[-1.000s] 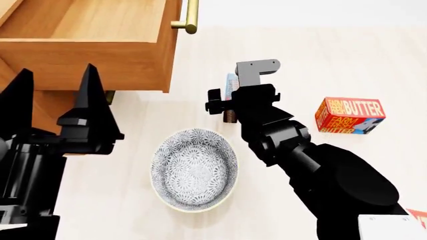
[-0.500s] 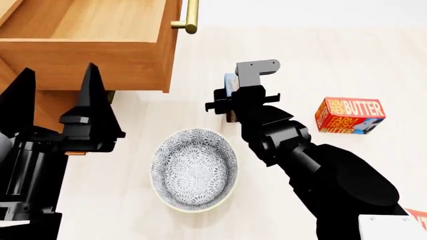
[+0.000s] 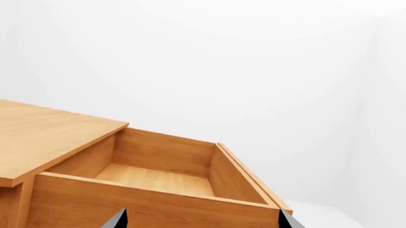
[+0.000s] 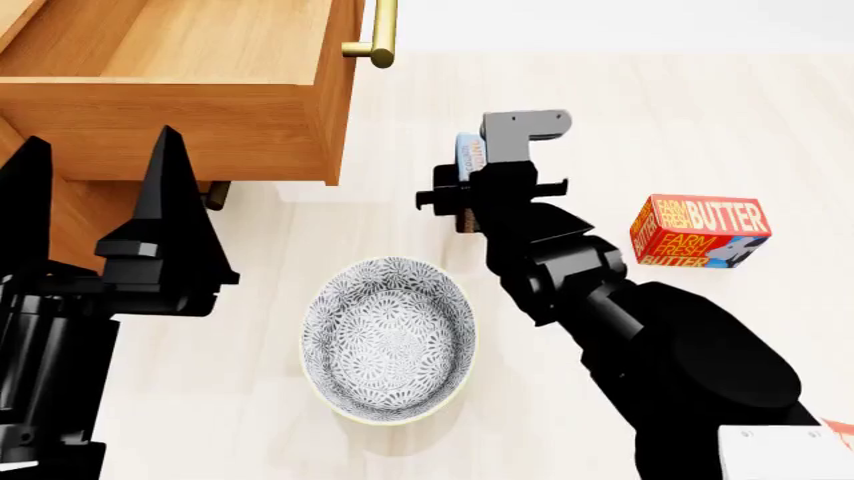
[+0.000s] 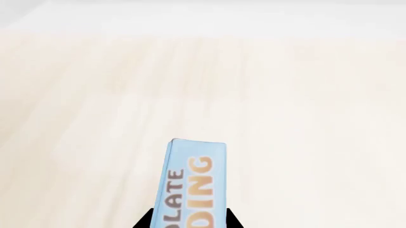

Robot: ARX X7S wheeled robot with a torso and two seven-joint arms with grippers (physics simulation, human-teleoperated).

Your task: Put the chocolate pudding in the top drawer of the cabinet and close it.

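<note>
Between my right claw (image 4: 463,190) tips sits the pudding box (image 4: 465,157), pinched at its near end, long axis running straight out ahead of the claw. Open top drawer (image 4: 200,70) lies up and to my left. Left claw (image 4: 94,190) spread, holding nothing, nearer the drawer.

Left arm: low at the near left, wrist pointing up and away.
Left gripper (image 4: 94,195): two pointed black fingers (image 4: 167,180) stand wide apart, with nothing between them.
Right arm: reaches from the near right out to the middle.
Right gripper (image 4: 467,185): fingers pinch a thin box (image 5: 191,187) standing on edge.
</note>
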